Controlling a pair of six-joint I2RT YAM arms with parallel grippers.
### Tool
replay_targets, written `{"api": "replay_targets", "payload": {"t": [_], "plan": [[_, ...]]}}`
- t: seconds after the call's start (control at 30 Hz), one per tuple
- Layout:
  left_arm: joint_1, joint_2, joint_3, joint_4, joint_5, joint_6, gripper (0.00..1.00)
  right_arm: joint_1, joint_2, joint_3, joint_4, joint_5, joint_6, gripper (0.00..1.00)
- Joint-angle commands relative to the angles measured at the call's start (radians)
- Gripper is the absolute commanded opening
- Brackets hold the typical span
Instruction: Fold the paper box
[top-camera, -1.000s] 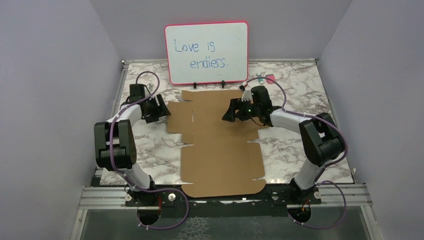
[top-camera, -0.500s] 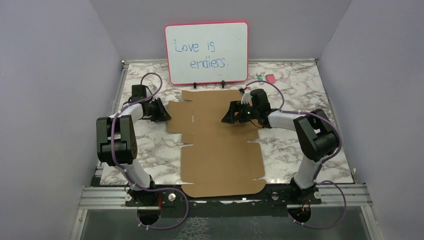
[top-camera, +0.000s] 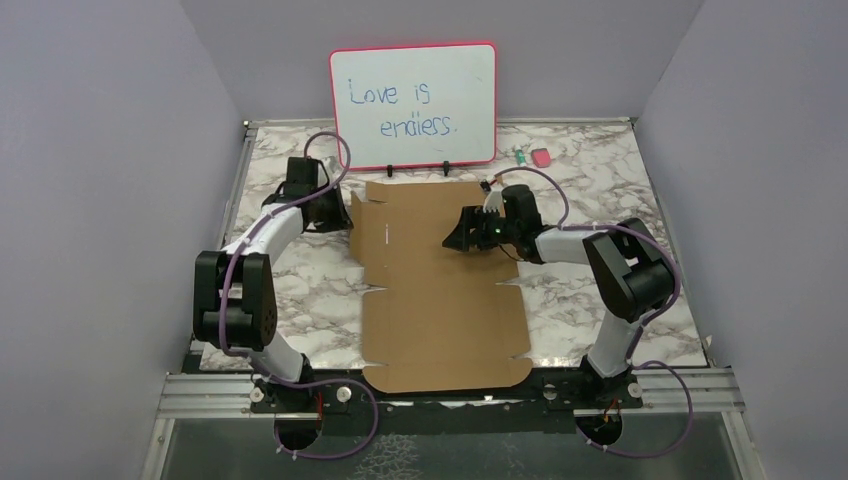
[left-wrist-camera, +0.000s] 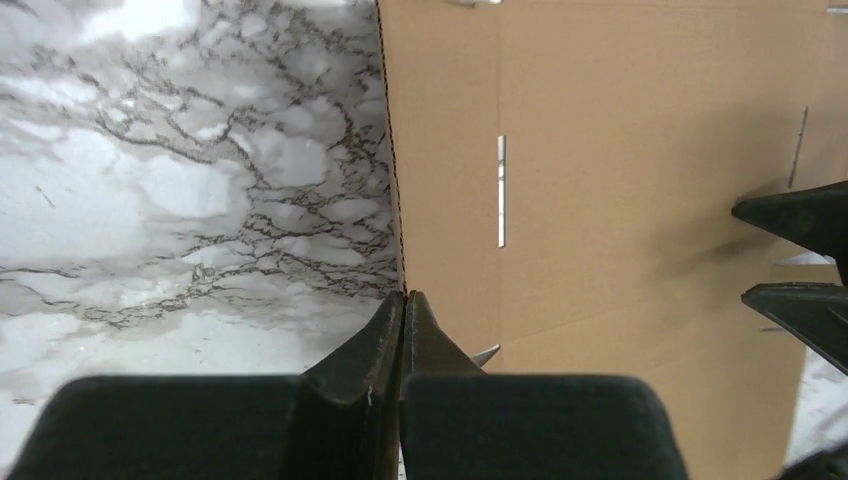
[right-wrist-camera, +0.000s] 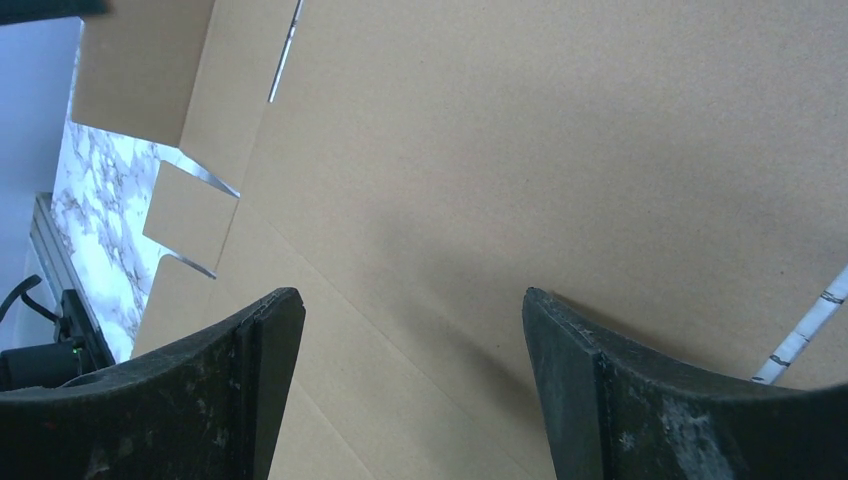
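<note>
The left gripper (left-wrist-camera: 403, 298) presents two black, wedge-shaped fingers (left-wrist-camera: 370, 345) pressed flat together with no gap between them. Their shared tip sits on the left edge of the paper box (left-wrist-camera: 620, 140); whether a sliver of that edge is nipped between them cannot be told. Ahead and to the right of these fingers lies plain brown cardboard, matte and unprinted, with a narrow straight slot (left-wrist-camera: 501, 190) cut through it and a faint crease running parallel to the slot. To their left is the table (left-wrist-camera: 180, 180), a glossy white marble-pattern surface with dark veining. The right gripper (right-wrist-camera: 410, 300) stands with its fingers wide apart and holds nothing. Both fingers are black, blunt and scuffed, and they hang over the cardboard; contact with it cannot be judged. Beyond those fingertips the sheet shows score lines, a second thin slot and small notched tabs with rounded corners at its edge. In the overhead view the box is a flat die-cut sheet, long and roughly rectangular, spread between the two grippers and reaching back toward the arm bases. Its flap beside the left gripper appears tilted up off the table. Farther past both grippers stands a pink-framed whiteboard (top-camera: 413, 100), upright, bearing blue handwriting.
</note>
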Motion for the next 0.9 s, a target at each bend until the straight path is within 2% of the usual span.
{"api": "replay_targets", "payload": {"t": [0.0, 0.37, 0.63, 0.87], "plan": [[-0.111, -0.068, 0.082, -0.081, -0.202, 0.029, 0.00, 0.015, 0.018, -0.044, 0.010, 0.029, 0.021, 0.85], [-0.319, -0.052, 0.187, -0.186, -0.444, 0.029, 0.00, 0.018, 0.010, -0.080, 0.049, 0.081, 0.053, 0.85], [-0.490, 0.038, 0.278, -0.259, -0.624, 0.016, 0.00, 0.020, 0.003, -0.101, 0.066, 0.107, 0.070, 0.85], [-0.613, 0.163, 0.365, -0.337, -0.790, 0.028, 0.06, 0.021, -0.005, -0.096, 0.066, 0.112, 0.076, 0.85]]}}
